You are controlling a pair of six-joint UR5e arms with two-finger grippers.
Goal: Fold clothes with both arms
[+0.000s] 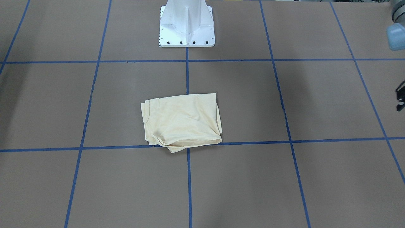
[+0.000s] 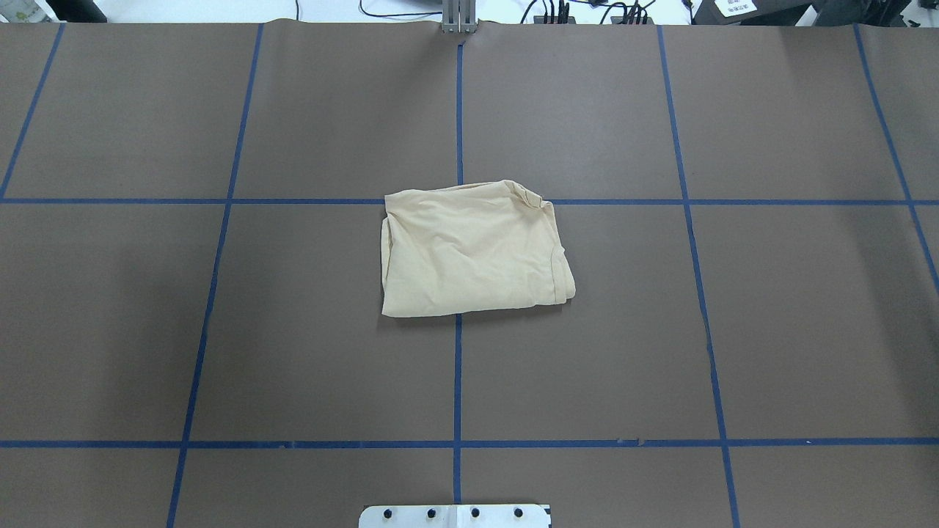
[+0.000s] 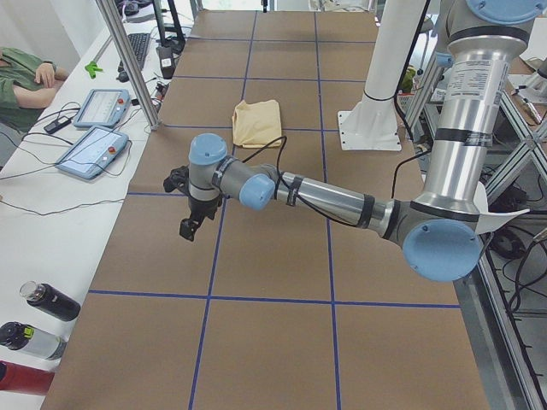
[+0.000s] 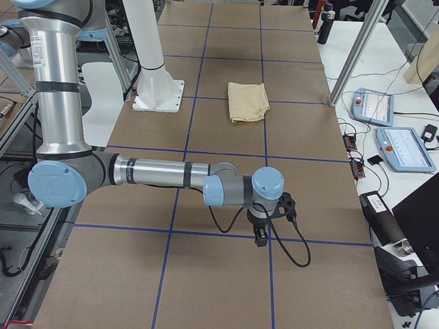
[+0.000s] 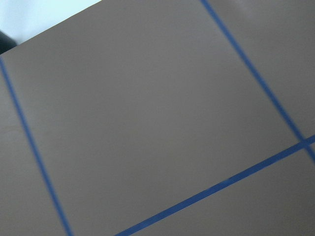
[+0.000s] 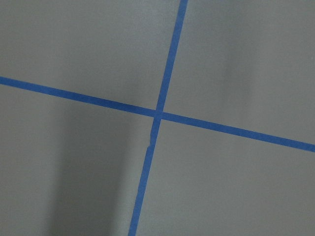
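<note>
The clothes are one pale cream-yellow shirt [image 1: 182,122] [image 2: 469,249], lying folded into a rough rectangle at the table's middle, with no print showing. It is small and distant in the side views [image 3: 256,122] [image 4: 248,101]. Both arms are stretched out low, far from the shirt. The left gripper [image 3: 186,229] hangs over bare table near the left end; only a black sliver [image 1: 400,99] of it reaches the front view. The right gripper [image 4: 260,238] points down near the right end. Both are open. Both wrist views show brown table and blue tape; the left one also shows a white surface past the table's edge.
The white pedestal base [image 1: 186,25] [image 2: 455,515] stands behind the shirt. Blue tape lines grid the brown table. A side bench holds two tablets [image 3: 92,149], cables and bottles [image 3: 47,299]. A person's green sleeve [image 3: 21,77] rests there, and a metal post [image 3: 128,64] rises at the table's edge.
</note>
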